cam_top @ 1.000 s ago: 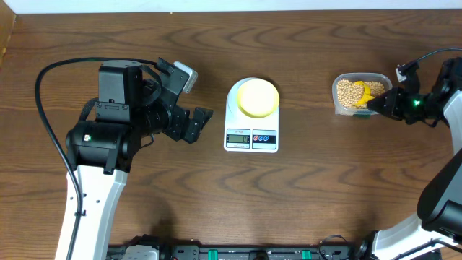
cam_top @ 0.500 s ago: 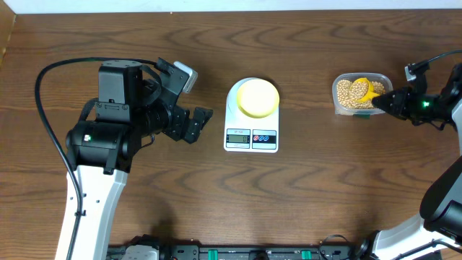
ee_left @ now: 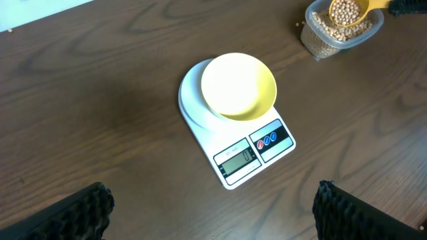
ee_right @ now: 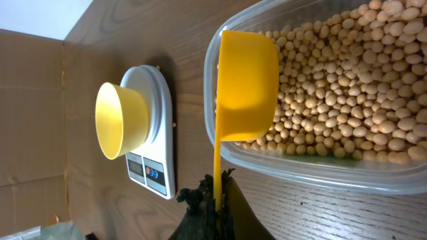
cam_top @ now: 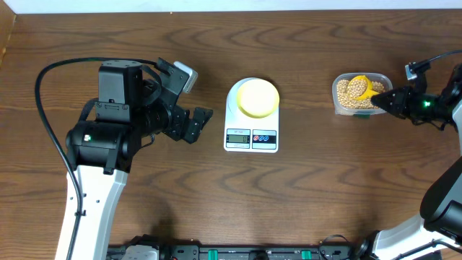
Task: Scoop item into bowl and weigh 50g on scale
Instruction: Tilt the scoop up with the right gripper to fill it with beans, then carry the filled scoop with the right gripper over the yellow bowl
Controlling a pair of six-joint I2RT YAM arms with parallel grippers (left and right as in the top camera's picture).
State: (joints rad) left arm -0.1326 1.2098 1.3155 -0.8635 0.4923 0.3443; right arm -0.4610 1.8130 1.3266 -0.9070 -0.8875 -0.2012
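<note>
On my right wrist feed, the right jaws are clamped on the thin handle of the yellow scoop (ee_right: 247, 87). Its cup is over the clear container (ee_right: 313, 170), which is full of beans (ee_right: 353, 80). The left wrist view shows the cup itself loaded with them. Further out on the brown surface (cam_top: 303, 195), the scale (ee_left: 208, 143) stands well apart from the container. The pale yellow bowl (ee_left: 239, 87) sits upright and empty on its platform. The display reads 0. Beyond that, the left jaws hang wide open, fingers (ee_left: 80, 213) spread above the surface, well apart from the scale.
</note>
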